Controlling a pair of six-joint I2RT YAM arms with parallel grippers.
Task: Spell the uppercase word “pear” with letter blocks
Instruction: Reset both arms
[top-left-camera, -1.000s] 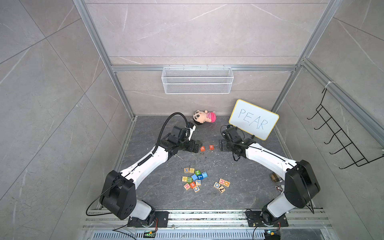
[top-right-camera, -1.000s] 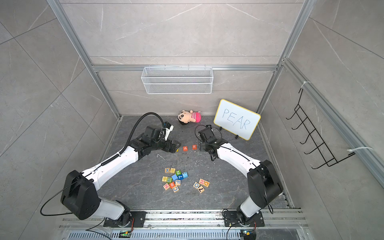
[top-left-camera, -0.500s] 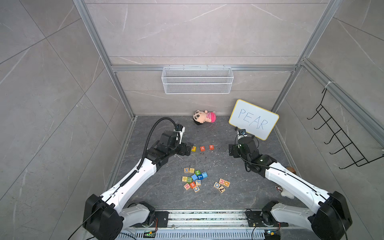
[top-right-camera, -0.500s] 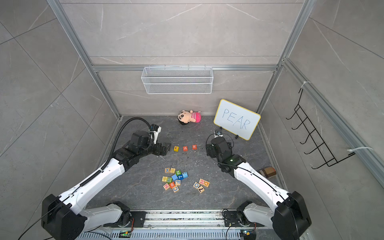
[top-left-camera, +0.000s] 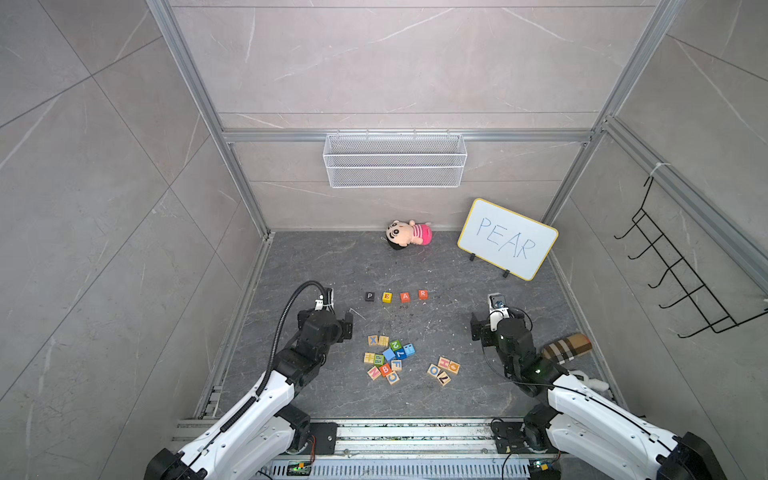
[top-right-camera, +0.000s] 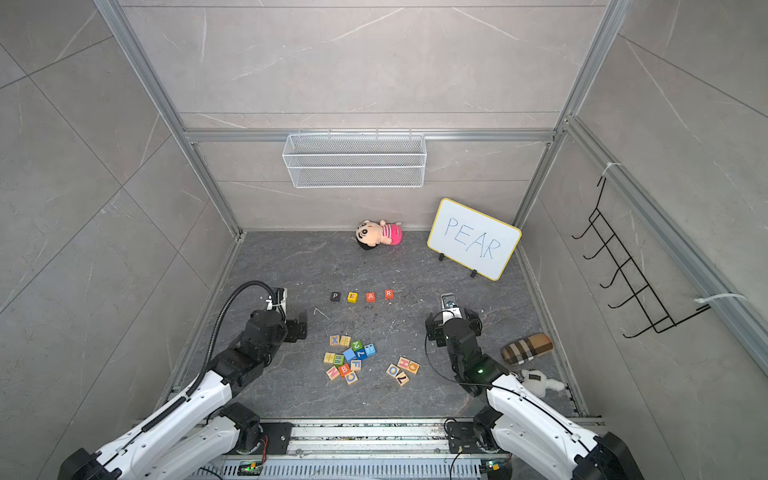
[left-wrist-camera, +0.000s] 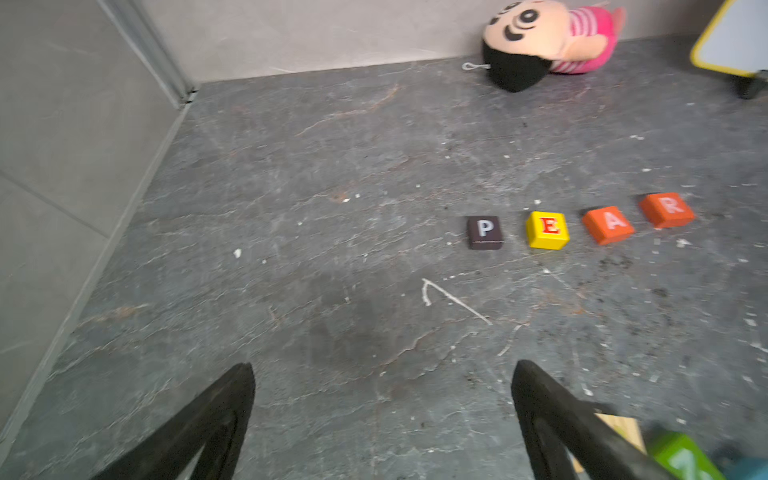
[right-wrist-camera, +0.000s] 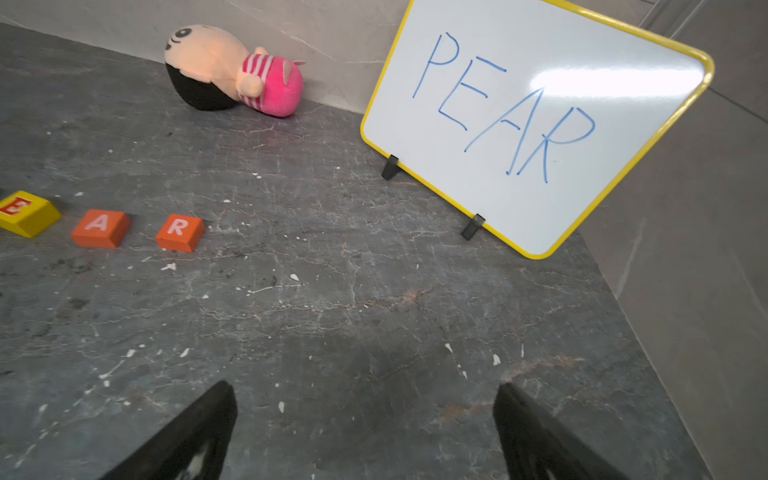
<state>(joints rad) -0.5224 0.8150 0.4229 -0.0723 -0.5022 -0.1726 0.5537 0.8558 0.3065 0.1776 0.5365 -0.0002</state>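
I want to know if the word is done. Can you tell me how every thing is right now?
P block: letter up, first in the row.
E block: letter up, second.
A block: letter up, third.
R block: letter up, last.
left end effector: open, empty.
right end effector: open, empty.
whiteboard: propped up, reads PEAR.
doll: lying on its side.

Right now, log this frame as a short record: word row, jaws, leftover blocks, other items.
word row: P block, E block, A block, R block, in order, small gaps between
whiteboard: reads PEAR
left jaws: open, empty, clear of row
right jaws: open, empty, clear of row
leftover blocks: two loose clusters, apart from row
other items: plush doll, plaid pouch
task state: word appears spelled
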